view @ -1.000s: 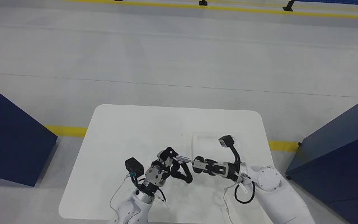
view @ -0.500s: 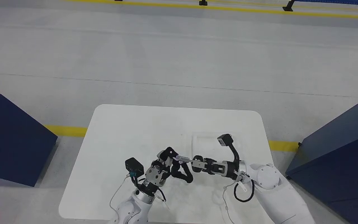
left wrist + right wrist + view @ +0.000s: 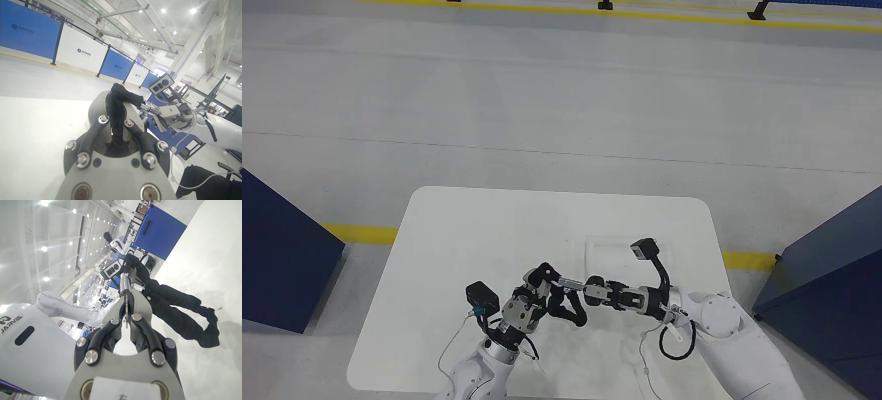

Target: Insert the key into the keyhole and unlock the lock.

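Chrome, round and mirror-smooth, covers the lock (image 3: 124, 282), a short cylinder held up over the half of the white table (image 3: 442, 250) nearest the robot, between the two arms. The left end effector (image 3: 139, 103) has its bare grey fingers (image 3: 117, 106) on the lock's chain, which is sheathed in black knitted mesh. They pinch the chain close to the lock. From the right wrist view that sleeved chain reads as two long dark limbs hanging in a loop.

The key (image 3: 127, 313) is a thin, flat strip of bare metal with a toothed edge. The right end effector (image 3: 127, 300) is pressed together on it, its dark ribbed pads clamping both faces. The blade's far end meets the end face of the lock. How deep it sits in the keyhole cannot be made out, since the pads crowd the junction.

In the top view a short gap parts the two end effectors, and lock and key are too small to tell apart. A grey box-shaped camera (image 3: 161, 86) with dark lenses sits on the right wrist, just behind its end effector.
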### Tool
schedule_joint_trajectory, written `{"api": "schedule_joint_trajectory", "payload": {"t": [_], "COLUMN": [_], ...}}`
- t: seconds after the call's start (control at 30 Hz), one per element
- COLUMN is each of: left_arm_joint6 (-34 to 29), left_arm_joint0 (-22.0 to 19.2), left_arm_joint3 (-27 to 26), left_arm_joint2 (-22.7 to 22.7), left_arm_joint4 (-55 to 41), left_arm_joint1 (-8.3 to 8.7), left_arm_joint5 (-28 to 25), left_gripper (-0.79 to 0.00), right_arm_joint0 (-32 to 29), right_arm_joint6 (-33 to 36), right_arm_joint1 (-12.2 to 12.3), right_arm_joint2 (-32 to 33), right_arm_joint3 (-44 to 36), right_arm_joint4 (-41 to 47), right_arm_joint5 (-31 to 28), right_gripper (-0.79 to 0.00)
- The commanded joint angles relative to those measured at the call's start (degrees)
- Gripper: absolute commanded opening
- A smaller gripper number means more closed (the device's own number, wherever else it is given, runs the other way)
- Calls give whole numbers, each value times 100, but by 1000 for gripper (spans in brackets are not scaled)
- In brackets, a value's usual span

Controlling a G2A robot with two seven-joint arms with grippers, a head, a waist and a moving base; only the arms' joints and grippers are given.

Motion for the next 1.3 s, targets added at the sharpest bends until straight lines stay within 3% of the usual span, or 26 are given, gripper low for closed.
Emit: {"api": "schedule_joint_trajectory", "payload": {"t": [0.0,0.03,0.23,0.3,0.37,0.5,1.03,1.27], "left_arm_joint6": [0,0,0,0,0,0,0,0], "left_arm_joint0": [0,0,0,0,0,0,0,0], "left_arm_joint3": [0,0,0,0,0,0,0,0], "left_arm_joint2": [0,0,0,0,0,0,0,0], "left_arm_joint4": [0,0,0,0,0,0,0,0], "left_arm_joint1": [0,0,0,0,0,0,0,0], "left_arm_joint5": [0,0,0,0,0,0,0,0], "left_gripper": [-785,-785,-785,-785,-785,-785,-785,-785], "right_arm_joint0": [-50,-74,-242,-310,-383,-498,-622,-603], "right_arm_joint6": [1,4,26,20,12,56,85,80], "right_arm_joint1": [10,15,51,65,79,105,127,123], "right_arm_joint2": [48,70,221,286,357,463,555,548], "right_arm_joint3": [-4,-6,-32,-15,18,56,23,31], "right_arm_joint4": [23,32,76,110,154,227,264,240], "right_arm_joint5": [-63,-79,-197,-248,-314,-402,-501,-490], "right_gripper": [-114,-80,-151,-237,-406,-431,-711,-727]}}
